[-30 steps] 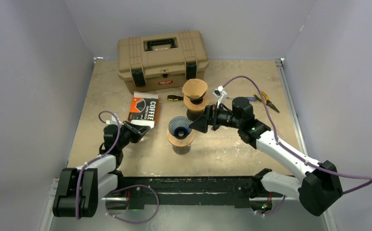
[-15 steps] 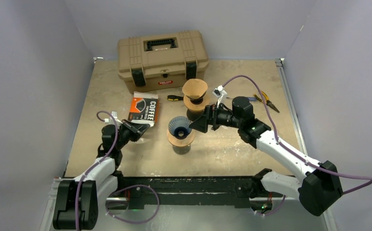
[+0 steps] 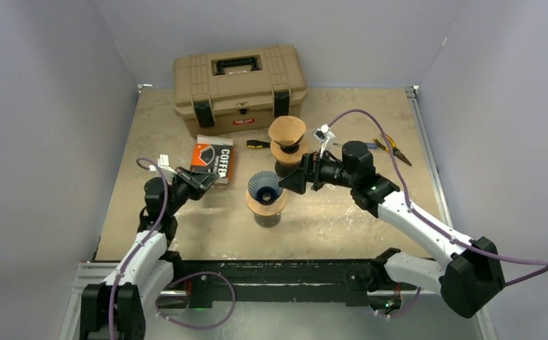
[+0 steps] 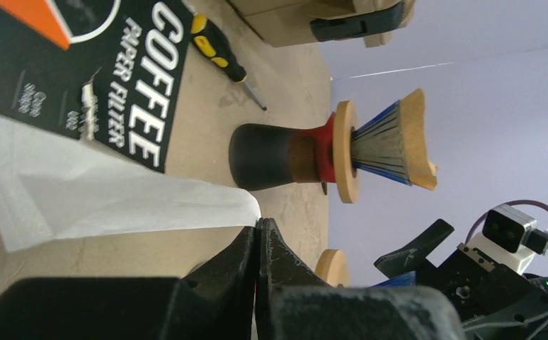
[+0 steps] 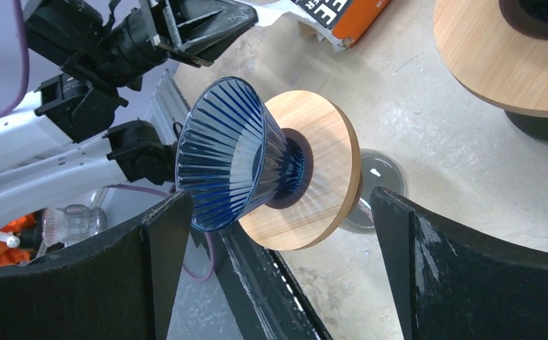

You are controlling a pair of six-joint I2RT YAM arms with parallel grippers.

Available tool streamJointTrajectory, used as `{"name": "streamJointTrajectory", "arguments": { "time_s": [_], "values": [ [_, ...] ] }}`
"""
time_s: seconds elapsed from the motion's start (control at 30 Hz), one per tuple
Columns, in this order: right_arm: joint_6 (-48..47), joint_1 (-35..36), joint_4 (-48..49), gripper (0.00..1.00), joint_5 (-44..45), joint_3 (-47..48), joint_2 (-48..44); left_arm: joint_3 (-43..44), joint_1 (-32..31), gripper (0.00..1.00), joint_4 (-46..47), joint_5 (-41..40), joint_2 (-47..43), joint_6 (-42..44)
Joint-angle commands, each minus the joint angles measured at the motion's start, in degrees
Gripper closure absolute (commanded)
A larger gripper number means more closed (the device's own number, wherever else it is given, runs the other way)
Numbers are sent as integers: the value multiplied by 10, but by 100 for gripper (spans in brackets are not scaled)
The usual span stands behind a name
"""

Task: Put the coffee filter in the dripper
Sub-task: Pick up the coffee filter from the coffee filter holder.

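My left gripper (image 3: 206, 178) is shut on the narrow corner of a white coffee filter (image 4: 115, 198), which trails from the fingertips (image 4: 258, 225) over the black and orange filter package (image 3: 212, 160). The blue ribbed glass dripper (image 3: 265, 185) sits on a round wooden collar over a glass server, right of that gripper. My right gripper (image 3: 294, 183) is open and empty just right of the dripper. In the right wrist view the dripper (image 5: 229, 152) lies between its spread fingers (image 5: 278, 205).
A second dripper with a brown filter (image 3: 287, 131) stands behind the blue one. A tan toolbox (image 3: 239, 85) stands at the back. A yellow-handled screwdriver (image 3: 258, 144) lies by the package, and pliers (image 3: 391, 147) lie at the right.
My left arm has risen almost straight up. The right arm and the dripper have not moved.
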Motion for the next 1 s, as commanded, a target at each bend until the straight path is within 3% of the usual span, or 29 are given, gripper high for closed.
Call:
{"name": "streamJointTrajectory", "arguments": {
  "time_s": [0.0, 0.47, 0.97],
  "values": [
    [-15, 2, -2, 1, 15, 35, -13, 55, 4, 100, -43, 5, -25, 35],
    [-16, 2, -11, 1, 35, 39, -41, 199, 4, 100, -173, 39, -34, 162],
    [-25, 3, -20, 1, 54, 48, -60, 292, -10, 100, -193, 116, -12, 200]
  ]
}}
